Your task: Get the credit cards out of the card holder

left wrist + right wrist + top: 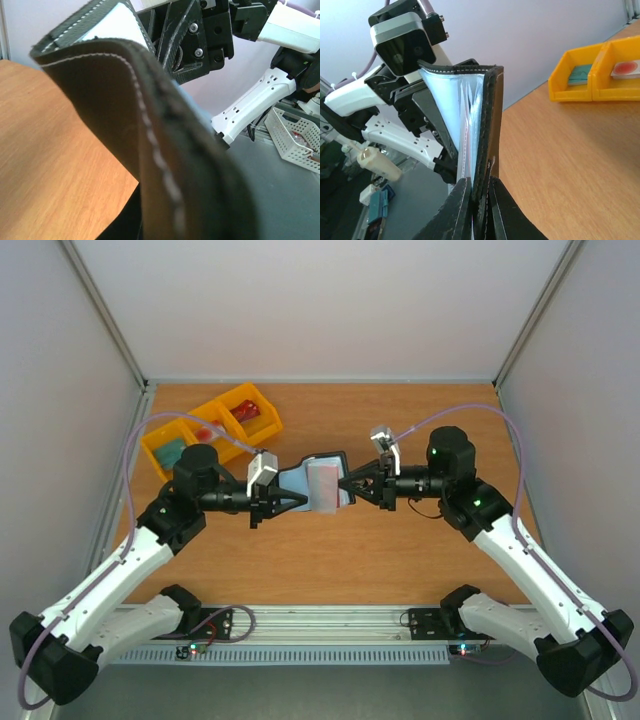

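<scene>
Mid-air above surface [350, 560]: card holder [300, 478] spread open betw. both arms. L end effector [290, 502] clamped on its left edge, R end effector [348, 483] pinched narrow on right edge. Pale card [323, 487] in pocket; none out yet, all pulling left.

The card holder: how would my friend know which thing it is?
Look at the middle of the wooden table, where the left hand and the right hand meet. The card holder is the small black folding wallet pinched between them, opened to a pale blue inside. The yellow bins behind it are bright plastic.
</scene>
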You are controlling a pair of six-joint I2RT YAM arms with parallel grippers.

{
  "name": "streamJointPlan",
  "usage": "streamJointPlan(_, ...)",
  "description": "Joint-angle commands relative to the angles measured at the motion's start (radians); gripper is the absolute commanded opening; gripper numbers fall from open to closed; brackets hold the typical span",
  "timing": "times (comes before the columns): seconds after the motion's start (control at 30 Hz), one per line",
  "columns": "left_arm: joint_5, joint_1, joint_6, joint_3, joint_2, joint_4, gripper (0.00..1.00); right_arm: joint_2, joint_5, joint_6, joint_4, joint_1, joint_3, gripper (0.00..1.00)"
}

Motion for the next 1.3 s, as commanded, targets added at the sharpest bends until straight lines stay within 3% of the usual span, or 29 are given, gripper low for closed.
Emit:
streamJointPlan(0.0,0.027,-0.033,0.022,-0.009,-0.007,0.086,0.00,0.037,0.044,-0.003,0.057,0.041,0.033,0.11)
streamJointPlan(0.4,-0.041,-0.035,-0.018,-0.018,-0.006,0.116,0.00,0.080,0.040,-0.009,0.039,0.082,0.042,0.21)
streamJointPlan(0.57,-0.102,-0.035,-0.035,-0.025,-0.005,0.092,0.00,0.065,0.040,-0.017,0.033,0.091,0.040,0.07)
streamJointPlan(0.67,-0.209,-0.035,-0.038,-0.041,-0.002,0.056,0.03,0.062,0.060,-0.018,-0.004,0.092,0.057,0.01)
streamJointPlan(0.73,-0.347,-0.035,-0.037,-0.053,-0.001,0.014,0.41,0.057,0.176,-0.052,-0.104,0.093,0.090,0.01)
streamJointPlan(0.8,-0.438,-0.034,0.028,-0.068,-0.009,-0.039,0.73,0.054,0.402,-0.098,-0.259,0.093,0.146,0.01)
streamJointPlan(0.87,-0.533,-0.033,0.101,-0.078,-0.019,-0.090,0.91,0.069,0.674,-0.132,-0.430,0.092,0.214,0.01)
streamJointPlan(0.93,-0.605,-0.033,0.161,-0.086,-0.030,-0.127,0.98,0.109,0.957,-0.146,-0.585,0.092,0.296,0.01)
streamJointPlan(1.03,-0.670,-0.032,0.206,-0.091,-0.047,-0.141,0.99,0.207,1.287,-0.150,-0.765,0.093,0.387,0.01)
streamJointPlan(1.1,-0.653,-0.031,0.211,-0.087,-0.056,-0.135,0.97,0.243,1.303,-0.151,-0.799,0.093,0.412,0.01)
streamJointPlan(1.17,-0.569,-0.032,0.214,-0.074,-0.066,-0.129,0.89,0.229,1.163,-0.175,-0.741,0.092,0.393,0.01)
streamJointPlan(1.27,-0.326,-0.032,0.169,-0.045,-0.080,-0.089,0.71,0.173,0.777,-0.224,-0.588,0.093,0.343,0.01)
